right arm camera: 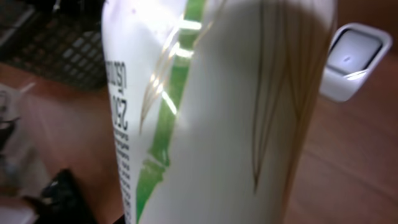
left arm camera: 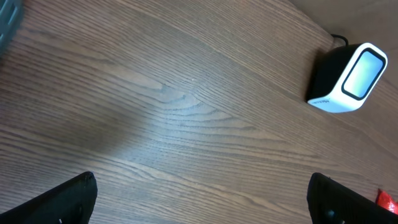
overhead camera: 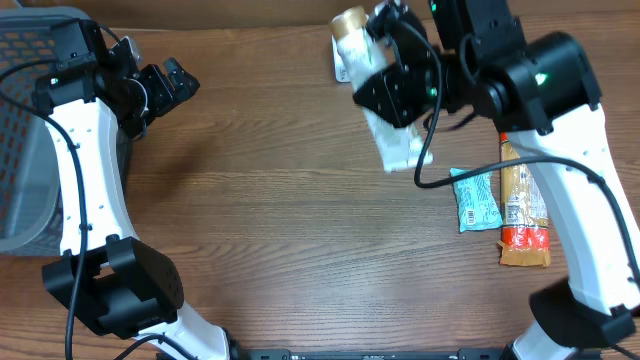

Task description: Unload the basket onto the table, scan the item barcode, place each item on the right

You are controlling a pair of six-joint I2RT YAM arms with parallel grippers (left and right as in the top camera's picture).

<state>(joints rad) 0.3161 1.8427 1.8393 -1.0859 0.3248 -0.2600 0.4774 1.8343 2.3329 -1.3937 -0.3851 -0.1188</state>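
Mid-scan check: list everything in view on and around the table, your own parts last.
white bottle: one, white with green stripe and gold cap, lifted near the scanner
barcode scanner: one, white and black, table's far side
snack packet: one, teal, table's right side
snack bar: one, orange with red end, right of the packet
basket: one, grey, left edge
table: one, brown wood, underneath everything
left gripper: one, black, left side, jaws wide apart, empty
right gripper: one, black, jaws closed on the bottle

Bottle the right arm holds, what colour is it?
White bottle with a green stripe and thin gold lines; clearest in the right wrist view.
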